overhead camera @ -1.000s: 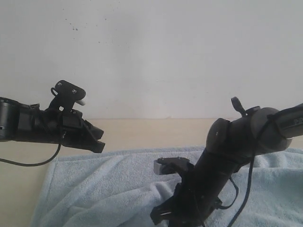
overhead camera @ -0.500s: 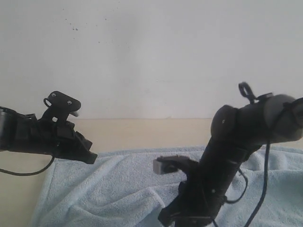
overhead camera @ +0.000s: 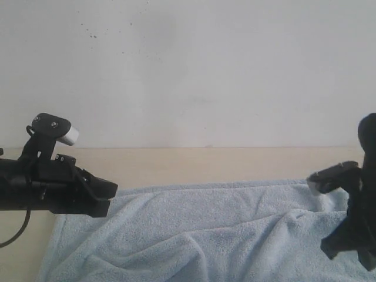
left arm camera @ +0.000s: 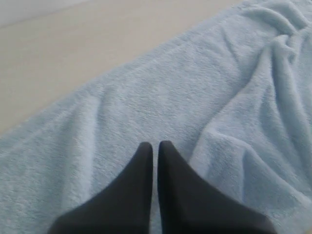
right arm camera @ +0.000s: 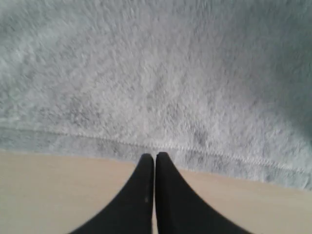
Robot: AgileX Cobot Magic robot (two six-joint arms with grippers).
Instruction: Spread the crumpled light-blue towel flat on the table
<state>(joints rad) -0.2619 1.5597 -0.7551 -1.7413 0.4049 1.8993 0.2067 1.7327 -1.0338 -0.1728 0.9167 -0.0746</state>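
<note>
L gripper (left arm camera: 155, 144) & R gripper (right arm camera: 154, 155): pinched closed, nothing held. Risk of bunching towel (overhead camera: 205, 229) folds at 3 o'clock side worse if dragged w/ closed tips.

The towel (overhead camera: 211, 229) lies across the table (overhead camera: 194, 161), soft folds running through its middle. The left gripper (overhead camera: 110, 191) hangs over its left end, and the right arm (overhead camera: 355, 217) stands over its right end, a white wall (overhead camera: 188, 70) behind.

Bare worktop (overhead camera: 194, 161) strip along the far edge, below the wall (overhead camera: 194, 76): passable. The towel (overhead camera: 205, 229) covers the remainder, with low folds raised mid-span. Left hand (overhead camera: 110, 191) and right hand (right arm camera: 154, 157) stand well apart toward the worktop's opposite ends; the air between them above the cloth is unobstructed.
</note>
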